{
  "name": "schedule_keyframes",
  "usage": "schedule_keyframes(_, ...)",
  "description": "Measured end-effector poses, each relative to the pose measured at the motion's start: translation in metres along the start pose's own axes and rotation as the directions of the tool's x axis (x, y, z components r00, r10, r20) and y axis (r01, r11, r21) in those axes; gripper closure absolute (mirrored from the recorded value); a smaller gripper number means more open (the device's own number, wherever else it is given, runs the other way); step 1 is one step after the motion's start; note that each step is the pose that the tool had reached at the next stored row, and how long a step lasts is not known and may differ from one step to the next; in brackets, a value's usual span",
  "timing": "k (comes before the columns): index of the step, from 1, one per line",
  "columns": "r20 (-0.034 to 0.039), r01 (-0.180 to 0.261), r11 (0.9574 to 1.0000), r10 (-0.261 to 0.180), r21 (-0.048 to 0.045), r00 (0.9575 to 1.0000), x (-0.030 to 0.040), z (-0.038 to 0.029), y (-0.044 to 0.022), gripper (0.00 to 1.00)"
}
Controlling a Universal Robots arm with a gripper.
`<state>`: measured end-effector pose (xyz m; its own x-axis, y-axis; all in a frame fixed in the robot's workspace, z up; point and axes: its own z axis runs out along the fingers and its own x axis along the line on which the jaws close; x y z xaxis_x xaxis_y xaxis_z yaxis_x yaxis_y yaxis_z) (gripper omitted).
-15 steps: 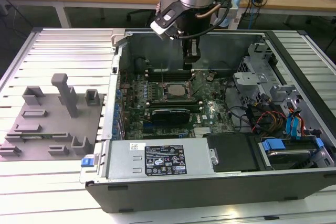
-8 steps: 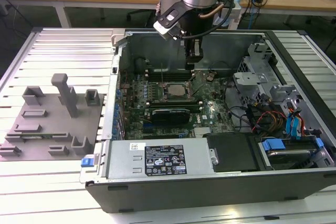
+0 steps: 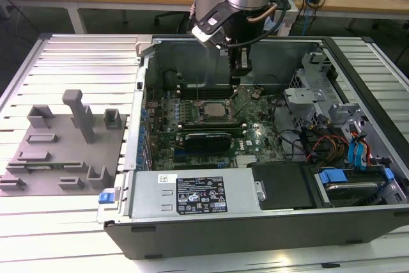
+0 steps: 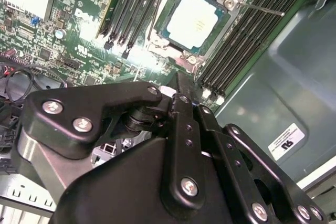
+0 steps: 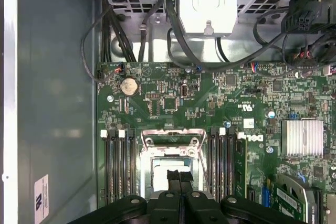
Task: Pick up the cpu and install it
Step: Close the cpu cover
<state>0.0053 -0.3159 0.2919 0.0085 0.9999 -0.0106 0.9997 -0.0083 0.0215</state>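
While the gripper [image 5: 179, 176] is hanging with its jaws pinched together on nothing, the cpu [image 4: 191, 22] is lying in the socket frame [image 5: 172, 136] just below the tips. An off-centre push could, I judge, be tilting the chip and bending contacts. Memory slots [image 5: 116, 163] are flanking the jaws on both sides. The thin lever [image 4: 261, 9] is jutting over the slots beyond the cpu.

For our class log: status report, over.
Claw shut, empty, above motherboard. Cpu lies in socket, top uncovered. Lever beside socket.
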Motion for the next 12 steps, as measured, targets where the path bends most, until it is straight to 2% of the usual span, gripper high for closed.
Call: schedule_keyframes(12,-0.0001,0.000,1.0000,0.000,0.0000,1.0000,0.0001,0.0003,0.0127,0.89)
